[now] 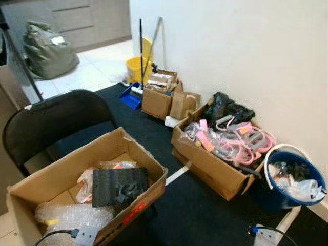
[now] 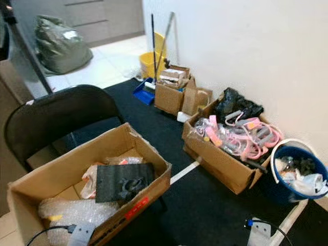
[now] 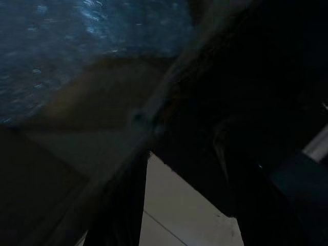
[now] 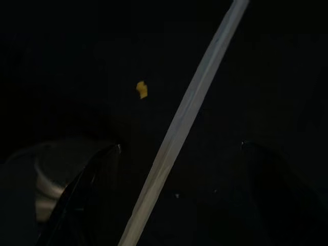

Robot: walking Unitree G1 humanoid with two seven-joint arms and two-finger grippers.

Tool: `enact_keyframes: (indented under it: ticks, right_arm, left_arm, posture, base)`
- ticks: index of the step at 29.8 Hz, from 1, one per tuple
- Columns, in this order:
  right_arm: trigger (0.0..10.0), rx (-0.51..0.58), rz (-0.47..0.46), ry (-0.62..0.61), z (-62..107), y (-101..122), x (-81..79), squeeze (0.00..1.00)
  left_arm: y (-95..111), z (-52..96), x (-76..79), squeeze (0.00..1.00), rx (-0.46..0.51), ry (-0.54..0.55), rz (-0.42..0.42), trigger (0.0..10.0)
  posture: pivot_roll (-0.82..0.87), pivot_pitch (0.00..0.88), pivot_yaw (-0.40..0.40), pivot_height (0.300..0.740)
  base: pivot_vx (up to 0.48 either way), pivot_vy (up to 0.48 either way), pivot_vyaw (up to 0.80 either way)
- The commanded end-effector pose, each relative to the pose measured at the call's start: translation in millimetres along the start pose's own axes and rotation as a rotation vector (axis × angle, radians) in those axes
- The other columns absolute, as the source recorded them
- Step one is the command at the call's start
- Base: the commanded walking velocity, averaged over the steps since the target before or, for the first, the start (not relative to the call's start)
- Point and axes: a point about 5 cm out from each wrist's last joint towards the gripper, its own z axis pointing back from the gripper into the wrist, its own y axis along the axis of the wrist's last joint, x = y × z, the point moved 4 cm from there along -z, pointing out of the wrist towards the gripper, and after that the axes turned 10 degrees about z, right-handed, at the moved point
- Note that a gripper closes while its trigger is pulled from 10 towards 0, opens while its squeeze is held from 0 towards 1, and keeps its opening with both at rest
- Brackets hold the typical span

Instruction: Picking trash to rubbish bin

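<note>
The blue bucket (image 1: 287, 197) is cut off at the right edge.

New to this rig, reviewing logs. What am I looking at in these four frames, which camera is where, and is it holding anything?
This is a walking humanoid with two arms, each ending in two long black fingers. The two bright pictures come from a stereo camera on its head, looking forward and down. They show a black mat along a white wall, a black chair, a near cardboard box with bubble wrap and a black foam piece, a second box of pink and grey parts, and a blue bucket holding trash.

The two dark pictures come from wrist cameras looking along each gripper's fingers. The right gripper is open over the dark mat and a white tape line, holding nothing. The left wrist view is too dark to judge.
</note>
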Motion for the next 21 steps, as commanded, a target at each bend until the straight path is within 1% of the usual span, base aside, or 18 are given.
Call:
enact_keyframes:
  ticks: [1,4,8,13,15,16,18,21]
  right_arm:
    - [10.0,-0.002,0.001,0.005,0.0,0,-0.6,0.00]
    - [10.0,0.008,0.007,0.005,-0.5,4,0.4,0.00]
    - [10.0,0.003,-0.008,-0.014,-0.4,3,5.5,0.00]
    - [10.0,-0.016,0.001,-0.014,0.3,-4,5.5,0.00]
    - [10.0,-0.018,0.002,-0.013,0.4,-5,5.5,0.00]
    - [10.0,-0.020,0.006,-0.010,0.4,-6,4.7,0.00]
    - [10.0,-0.021,0.007,-0.009,0.4,-6,4.4,0.00]
    - [10.0,-0.017,0.012,-0.005,0.3,-4,3.6,0.00]
  left_arm:
    - [-3,0.3,0.7,0.00,-0.010,-0.008,-0.017,10.0]
    - [-3,-0.2,2.3,0.00,-0.021,-0.015,-0.032,10.0]
    - [-5,-1.0,5.7,0.00,-0.050,-0.034,-0.069,10.0]
    - [-3,-1.9,9.3,0.00,-0.045,-0.042,-0.076,10.0]
    - [-2,-2.2,10.2,0.00,-0.043,-0.044,-0.079,10.0]
    - [-2,-2.4,11.5,0.00,-0.035,-0.045,-0.057,10.0]
    - [-1,-2.5,12.0,0.00,-0.033,-0.045,-0.053,10.0]
    - [-1,-3.0,14.5,0.00,-0.035,-0.054,-0.062,10.0]
  posture:
    - [0.00,0.067,0.015,0.740]
    - [0.00,0.071,0.020,0.740]
    - [-0.01,0.061,0.031,0.740]
    - [0.00,0.066,0.023,0.740]
    - [0.01,0.069,0.023,0.740]
    - [0.01,0.071,0.021,0.740]
    - [0.01,0.071,0.021,0.740]
    - [0.02,0.073,0.019,0.740]
  base:
    - [0.000,0.000,-0.80]
    - [0.000,0.000,-0.80]
    - [0.000,0.000,-0.80]
    - [0.000,0.000,-0.80]
    - [0.000,0.000,-0.80]
    - [0.000,0.000,-0.80]
    - [0.000,0.000,-0.80]
    - [0.000,0.000,-0.80]
